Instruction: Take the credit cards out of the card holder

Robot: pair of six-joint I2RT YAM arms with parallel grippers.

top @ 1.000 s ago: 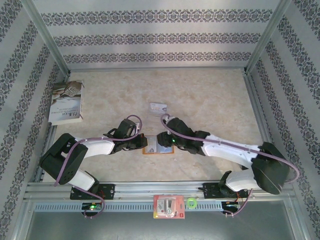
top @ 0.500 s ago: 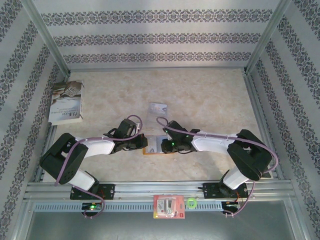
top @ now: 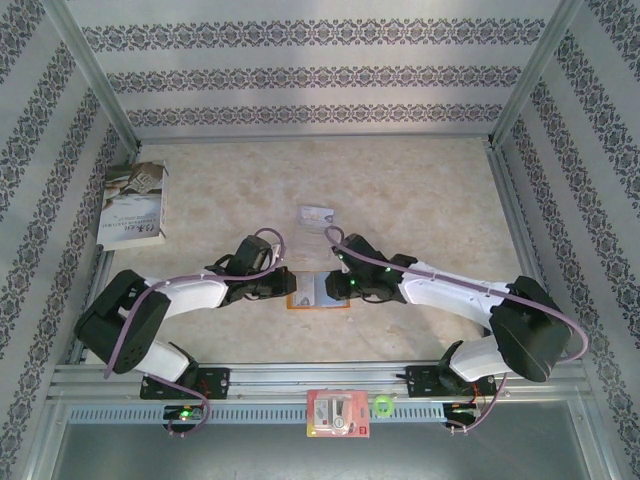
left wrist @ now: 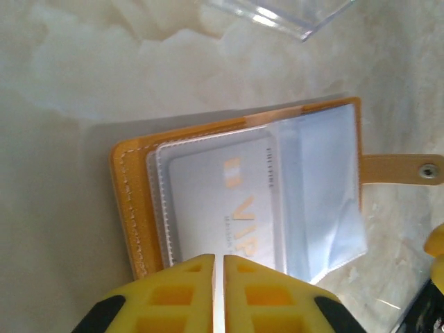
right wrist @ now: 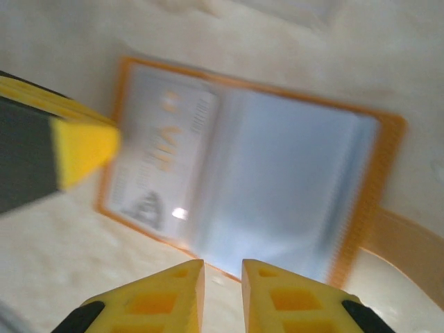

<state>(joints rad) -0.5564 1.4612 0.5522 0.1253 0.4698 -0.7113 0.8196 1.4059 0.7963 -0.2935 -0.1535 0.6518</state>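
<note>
A small flat orange card holder [left wrist: 132, 208] lies open on the pale stone-look bench [top: 420, 190]. From the top, it sits near the front middle, right between the two arms. Inside it are clear, shiny pockets. A thin whitish-grey credit card [left wrist: 222, 201] with orange letters sits tucked in one pocket. The pocket next to it looks pale blue, and I cannot tell if a card is in it. An orange strap with a small metal snap [left wrist: 399, 168] sticks out from one side.

The left gripper [left wrist: 218, 260] has yellow fingers right at the edge of the card holder, by the card. The fingers are clenched almost together, with just a thin slit. I see nothing held in them.

The right gripper [right wrist: 222, 267] is at the other side of the card holder. Its yellow fingers have a small gap, and nothing is in it.

A clear plastic tray [left wrist: 277, 14] lies just behind the card holder. A white book [top: 133, 205] lies far off at the left.
</note>
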